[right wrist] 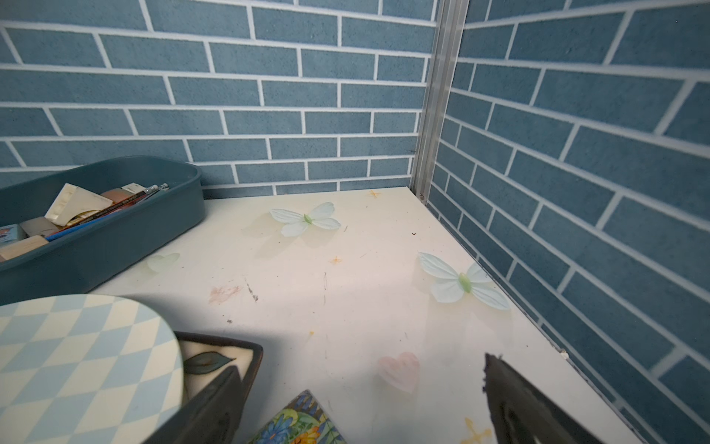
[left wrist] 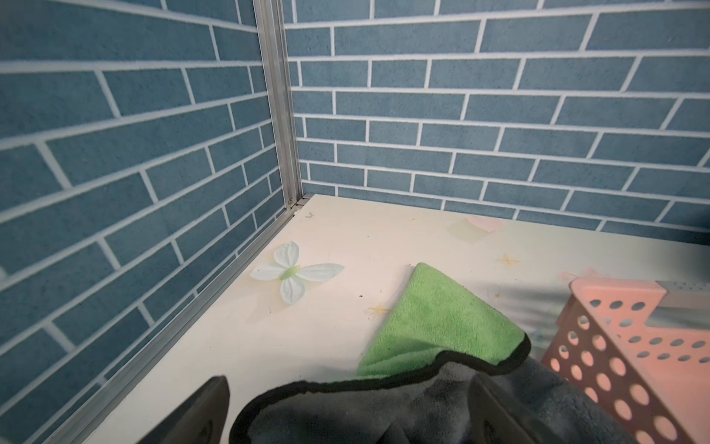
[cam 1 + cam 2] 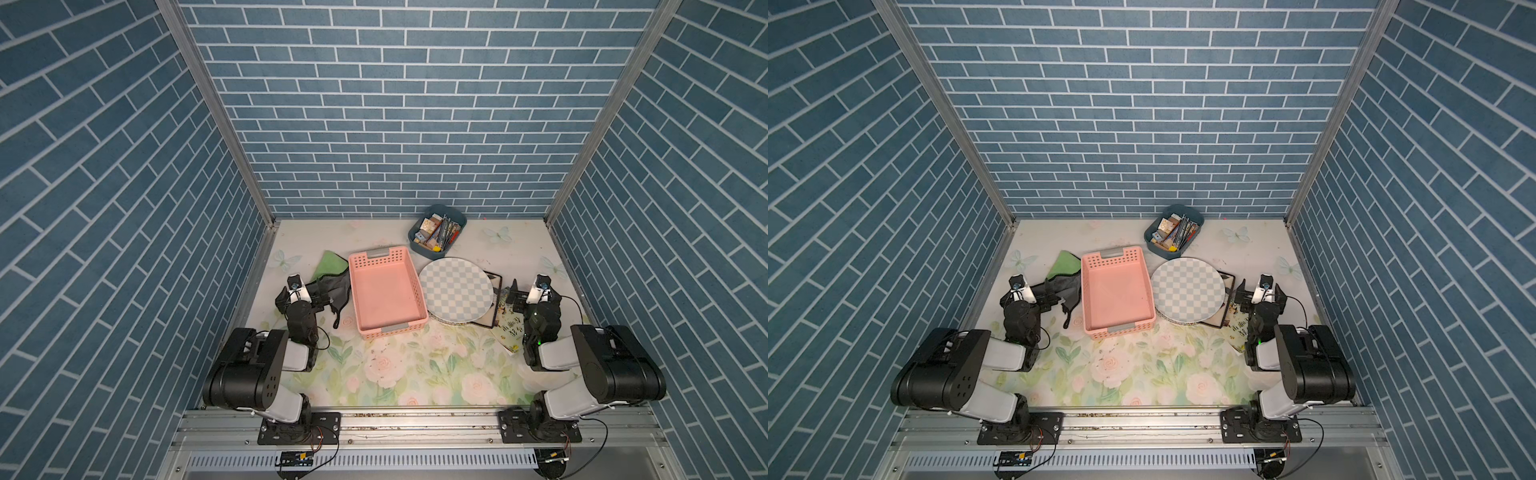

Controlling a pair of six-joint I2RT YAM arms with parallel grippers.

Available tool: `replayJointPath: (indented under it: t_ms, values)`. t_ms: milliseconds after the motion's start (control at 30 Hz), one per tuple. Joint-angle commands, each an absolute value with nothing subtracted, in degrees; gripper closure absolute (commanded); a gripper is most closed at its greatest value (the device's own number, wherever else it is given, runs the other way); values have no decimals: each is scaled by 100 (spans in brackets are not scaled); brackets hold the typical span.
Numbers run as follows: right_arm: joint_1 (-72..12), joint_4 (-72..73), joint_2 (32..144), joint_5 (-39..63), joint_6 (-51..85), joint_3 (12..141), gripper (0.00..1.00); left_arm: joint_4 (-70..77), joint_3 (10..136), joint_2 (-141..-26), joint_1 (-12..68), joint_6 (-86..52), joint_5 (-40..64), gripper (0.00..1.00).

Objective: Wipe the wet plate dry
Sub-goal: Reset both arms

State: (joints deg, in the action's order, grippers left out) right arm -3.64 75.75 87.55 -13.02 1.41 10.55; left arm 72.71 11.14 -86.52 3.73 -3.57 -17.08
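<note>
Checkered plate (image 1: 77, 365) lies just beside the right tool (image 1: 361, 378) — jaws spread wide.

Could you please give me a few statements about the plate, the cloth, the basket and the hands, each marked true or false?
1. The pink basket is empty. True.
2. The checkered plate lies inside the basket. False: it sits beside the basket, on a dark-rimmed dish.
3. The left hand is shut on the cloth. False: it is open, at the cloth's grey part.
4. The right hand is open and holds nothing. True.
5. The blue bin holds pencils. True.
</note>
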Motion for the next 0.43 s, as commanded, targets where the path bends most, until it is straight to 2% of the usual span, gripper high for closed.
replayJointPath:
  t_ms: [0, 400]
  values:
    - [-387, 7734, 8758, -1266, 19, 1060, 0, 7540, 1080, -8689, 335, -327, -1623, 0]
    - [-382, 7737, 8758, -1266, 22, 1058, 0, 7532, 1080, -8650, 334, -316, -1617, 0]
